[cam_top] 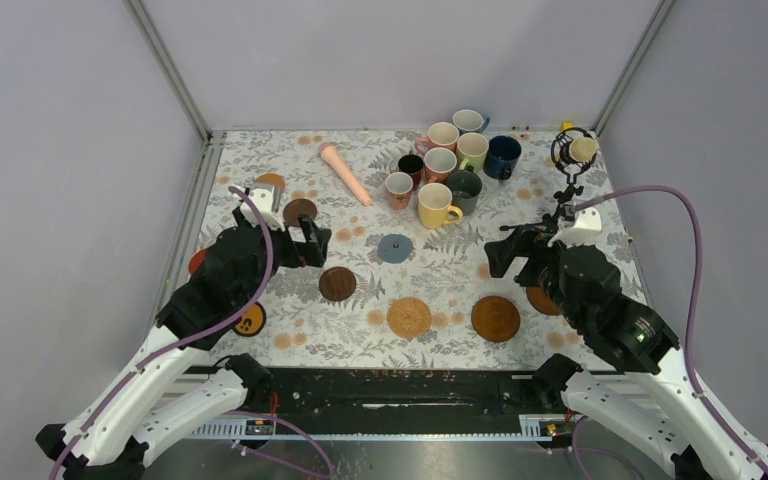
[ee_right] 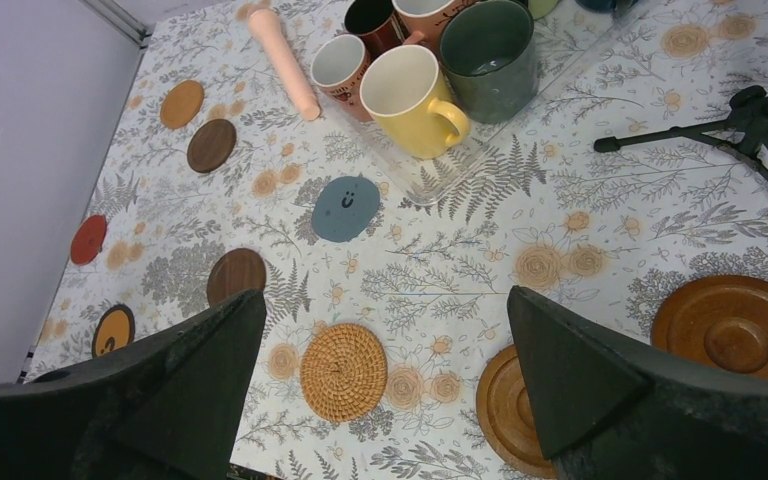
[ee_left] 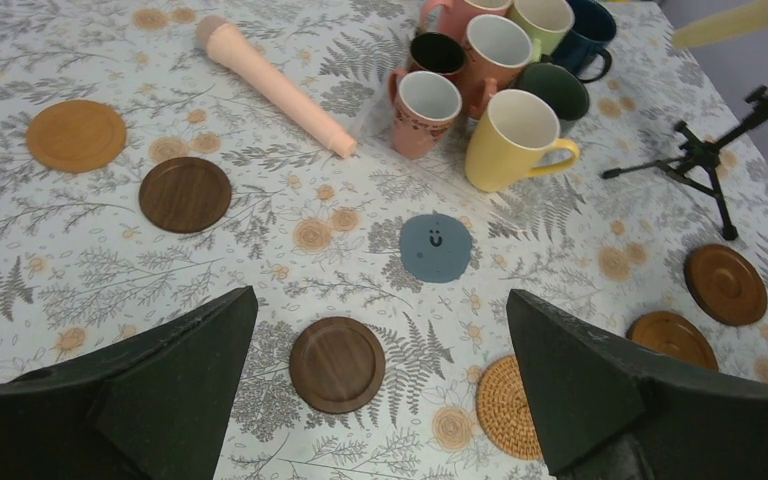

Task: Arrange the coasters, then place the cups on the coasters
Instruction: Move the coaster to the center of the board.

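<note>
Coasters (cam_top: 409, 317) — thin, stiff, probably light discs around the grey-blue coaster (cam_top: 394, 248); pinch rims. Cups (cam_top: 442, 165) beyond it — ceramic, breakable; grip walls. Left gripper (cam_top: 312, 242), right gripper (cam_top: 497, 255): jaws spread, empty.

A robot test cell in a lab: plain grey panels (cam_top: 60, 150) on aluminium posts (cam_top: 170, 70) enclose the cloth-covered counter (cam_top: 440, 275), with a tripod microphone (cam_top: 572, 160) at the counter's far right corner.
</note>
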